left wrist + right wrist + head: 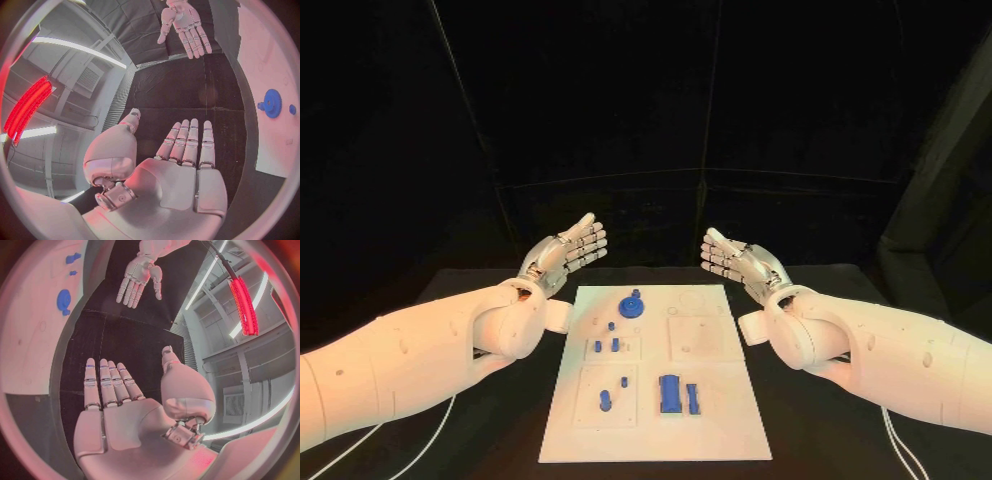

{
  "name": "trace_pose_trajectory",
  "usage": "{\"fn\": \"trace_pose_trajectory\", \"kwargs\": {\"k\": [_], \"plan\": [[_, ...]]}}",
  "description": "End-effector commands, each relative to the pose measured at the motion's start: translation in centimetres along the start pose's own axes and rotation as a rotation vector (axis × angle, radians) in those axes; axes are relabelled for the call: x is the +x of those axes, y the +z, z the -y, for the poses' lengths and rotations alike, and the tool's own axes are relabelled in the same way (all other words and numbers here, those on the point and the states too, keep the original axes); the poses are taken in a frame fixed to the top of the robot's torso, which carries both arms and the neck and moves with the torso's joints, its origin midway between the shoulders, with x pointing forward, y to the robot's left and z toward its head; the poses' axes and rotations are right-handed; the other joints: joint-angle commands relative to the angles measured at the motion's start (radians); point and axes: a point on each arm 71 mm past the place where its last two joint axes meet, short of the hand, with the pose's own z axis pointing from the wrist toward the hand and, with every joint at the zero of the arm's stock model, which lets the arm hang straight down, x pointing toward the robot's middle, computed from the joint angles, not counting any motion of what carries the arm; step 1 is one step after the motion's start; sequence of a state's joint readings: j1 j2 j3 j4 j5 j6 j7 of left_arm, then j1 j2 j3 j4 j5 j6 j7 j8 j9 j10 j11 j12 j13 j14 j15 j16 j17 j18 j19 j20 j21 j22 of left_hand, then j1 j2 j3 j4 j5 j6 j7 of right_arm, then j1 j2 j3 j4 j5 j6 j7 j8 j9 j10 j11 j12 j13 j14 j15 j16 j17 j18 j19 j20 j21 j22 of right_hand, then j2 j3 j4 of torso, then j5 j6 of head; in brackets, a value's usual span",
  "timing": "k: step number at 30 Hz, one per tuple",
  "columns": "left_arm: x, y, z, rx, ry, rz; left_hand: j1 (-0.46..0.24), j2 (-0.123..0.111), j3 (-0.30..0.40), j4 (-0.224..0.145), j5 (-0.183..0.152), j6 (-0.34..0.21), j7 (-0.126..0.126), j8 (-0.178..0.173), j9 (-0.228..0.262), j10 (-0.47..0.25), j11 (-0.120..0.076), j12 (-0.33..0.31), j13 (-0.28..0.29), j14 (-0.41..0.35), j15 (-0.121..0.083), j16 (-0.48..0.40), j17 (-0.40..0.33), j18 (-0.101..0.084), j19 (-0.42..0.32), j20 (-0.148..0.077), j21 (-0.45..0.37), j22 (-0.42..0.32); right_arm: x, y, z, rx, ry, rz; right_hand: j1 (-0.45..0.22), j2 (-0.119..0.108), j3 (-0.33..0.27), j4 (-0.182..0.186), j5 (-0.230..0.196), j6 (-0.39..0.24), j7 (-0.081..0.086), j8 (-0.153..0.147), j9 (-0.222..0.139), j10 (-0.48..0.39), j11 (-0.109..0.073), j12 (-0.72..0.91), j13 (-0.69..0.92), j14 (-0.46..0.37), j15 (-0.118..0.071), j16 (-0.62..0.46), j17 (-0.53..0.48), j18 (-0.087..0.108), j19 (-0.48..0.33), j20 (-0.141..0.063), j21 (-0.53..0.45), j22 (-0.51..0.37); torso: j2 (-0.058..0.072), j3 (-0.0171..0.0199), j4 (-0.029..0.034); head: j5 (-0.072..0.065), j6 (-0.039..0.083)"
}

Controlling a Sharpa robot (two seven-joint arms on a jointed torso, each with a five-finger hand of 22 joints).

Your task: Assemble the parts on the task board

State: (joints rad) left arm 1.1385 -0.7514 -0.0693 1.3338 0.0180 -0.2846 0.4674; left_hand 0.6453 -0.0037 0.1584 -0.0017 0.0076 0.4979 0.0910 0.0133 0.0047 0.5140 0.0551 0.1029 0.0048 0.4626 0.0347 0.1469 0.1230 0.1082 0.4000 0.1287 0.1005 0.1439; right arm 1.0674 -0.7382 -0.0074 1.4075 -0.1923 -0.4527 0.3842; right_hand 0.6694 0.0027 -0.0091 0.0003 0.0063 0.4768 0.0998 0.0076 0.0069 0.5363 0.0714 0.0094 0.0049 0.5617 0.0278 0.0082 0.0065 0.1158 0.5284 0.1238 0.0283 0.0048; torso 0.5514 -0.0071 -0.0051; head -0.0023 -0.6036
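Note:
The white task board (718,420) lies in the middle of the black table. On it sit a round blue part (633,304) near the far end, several small blue pegs (610,340) in the middle, and two longer blue blocks (675,394) near the front. My left hand (565,250) hovers past the board's far left corner, fingers straight and spread, holding nothing. My right hand (738,258) mirrors it past the far right corner, also flat and empty. The left wrist view shows the left hand (181,165), the right hand (184,25) and the round blue part (272,103).
The black table (819,440) extends on both sides of the board. White cables (906,450) run along the table under each arm. The right wrist view shows the right hand (112,405), the left hand (139,277) and the board's edge (37,340).

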Motion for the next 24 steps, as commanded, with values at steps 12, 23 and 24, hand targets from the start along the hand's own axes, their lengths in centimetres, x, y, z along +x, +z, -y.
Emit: {"fn": "trace_pose_trajectory", "kwargs": {"k": [12,23,24], "plan": [[3.6,-3.2,-0.2,0.027,0.091,0.246,-0.358,0.004,-0.087,0.002,-0.008,-0.276,-0.091,-0.013,-0.005,-0.285,-0.055,-0.103,-0.005,-0.257,-0.035,-0.147,-0.123,-0.108,-0.221,-0.129,-0.101,-0.144,0.9,-2.6,-1.2,-0.022,0.068,0.250,-0.372,-0.003,0.009,0.000,-0.006,-0.265,-0.100,-0.008,-0.007,-0.297,-0.071,-0.009,-0.005,-0.312,-0.028,-0.008,-0.007,-0.116,-0.292,-0.124,-0.028,-0.005,-0.007,0.0071,0.0051,0.002,0.004],[4.0,-3.6,-0.1,0.027,0.095,0.262,-0.465,0.004,-0.158,0.002,-0.008,-0.359,-0.091,-0.013,-0.005,-0.370,-0.055,-0.103,-0.005,-0.334,-0.035,-0.147,-0.123,-0.108,-0.286,-0.129,-0.101,-0.144,1.0,-2.6,-1.2,-0.022,0.068,0.250,-0.481,-0.003,0.009,0.000,-0.006,-0.343,-0.100,-0.008,-0.007,-0.385,-0.071,-0.009,-0.005,-0.404,-0.028,-0.008,-0.007,-0.116,-0.379,-0.124,-0.028,-0.005,-0.007,0.0071,0.0051,0.002,0.004],[4.0,-3.6,-0.1,0.027,0.095,0.262,-0.472,0.004,-0.158,0.002,-0.008,-0.364,-0.091,-0.013,-0.005,-0.376,-0.055,-0.103,-0.005,-0.338,-0.035,-0.147,-0.123,-0.108,-0.292,-0.129,-0.101,-0.144,1.0,-2.6,-1.2,-0.022,0.068,0.250,-0.488,-0.003,0.009,0.000,-0.006,-0.348,-0.100,-0.008,-0.007,-0.391,-0.071,-0.009,-0.005,-0.410,-0.028,-0.008,-0.007,-0.116,-0.385,-0.124,-0.028,-0.005,-0.007,0.0071,0.0051,0.002,0.004]]}}
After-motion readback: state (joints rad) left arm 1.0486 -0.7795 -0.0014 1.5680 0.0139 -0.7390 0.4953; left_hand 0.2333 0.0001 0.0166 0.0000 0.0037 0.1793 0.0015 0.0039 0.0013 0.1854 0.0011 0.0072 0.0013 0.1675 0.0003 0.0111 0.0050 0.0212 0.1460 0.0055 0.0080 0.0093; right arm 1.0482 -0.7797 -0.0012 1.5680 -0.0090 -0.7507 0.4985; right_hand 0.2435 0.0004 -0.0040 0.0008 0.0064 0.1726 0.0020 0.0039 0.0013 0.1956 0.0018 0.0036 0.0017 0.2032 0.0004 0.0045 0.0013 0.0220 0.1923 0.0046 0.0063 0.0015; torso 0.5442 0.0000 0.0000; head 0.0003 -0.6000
